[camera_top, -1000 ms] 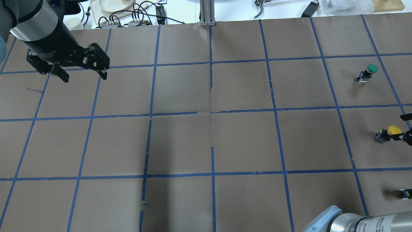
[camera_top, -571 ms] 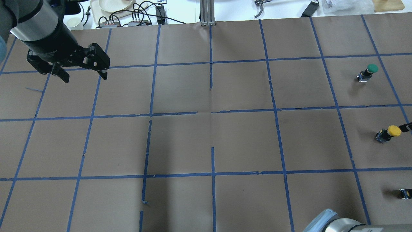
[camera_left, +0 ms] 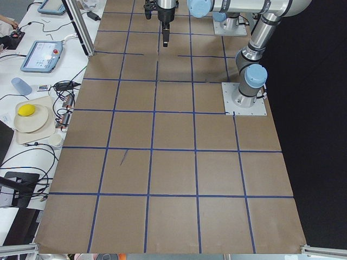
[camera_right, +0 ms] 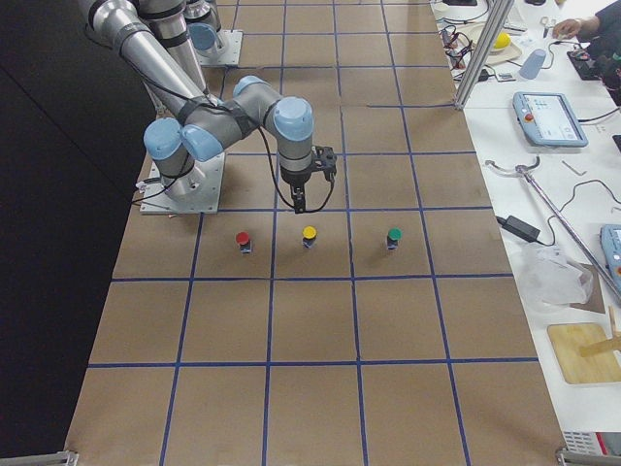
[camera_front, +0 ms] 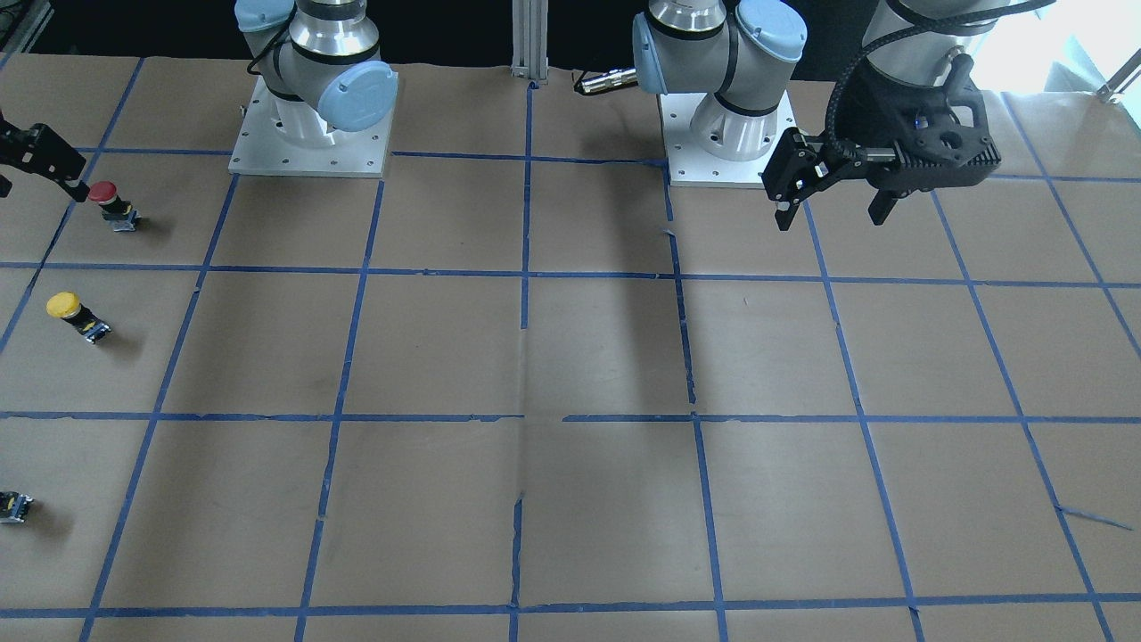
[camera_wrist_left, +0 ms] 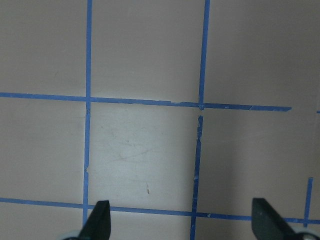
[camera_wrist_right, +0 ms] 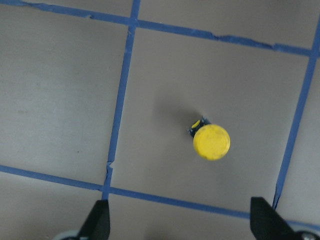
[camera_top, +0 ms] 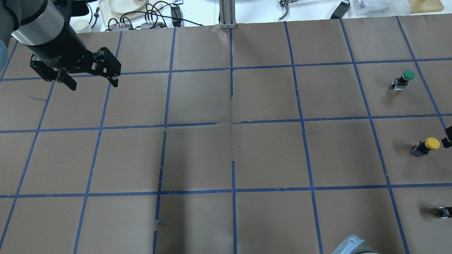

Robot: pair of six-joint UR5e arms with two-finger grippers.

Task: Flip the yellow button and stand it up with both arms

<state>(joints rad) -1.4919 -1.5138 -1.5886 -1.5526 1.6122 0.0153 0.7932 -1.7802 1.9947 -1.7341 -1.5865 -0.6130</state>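
Note:
The yellow button stands upright on its contact block, cap up, on the brown paper near the overhead view's right edge. It also shows in the front view, the right side view and the right wrist view. My right gripper is open and empty. It hangs above the button, a little to the robot's side of it, and does not touch it. My left gripper is open and empty. It hovers far away over the table's other end, with bare paper under it.
A red-capped button and a green-capped button stand in a row with the yellow one, a grid square to either side. A small dark block shows at the overhead view's right edge. Cables and dishes lie beyond the table's far edge.
My right gripper's fingers were beside the yellow button a second ago; they have drawn back and up, almost out of the overhead view. The button stays standing. My left arm has not moved.

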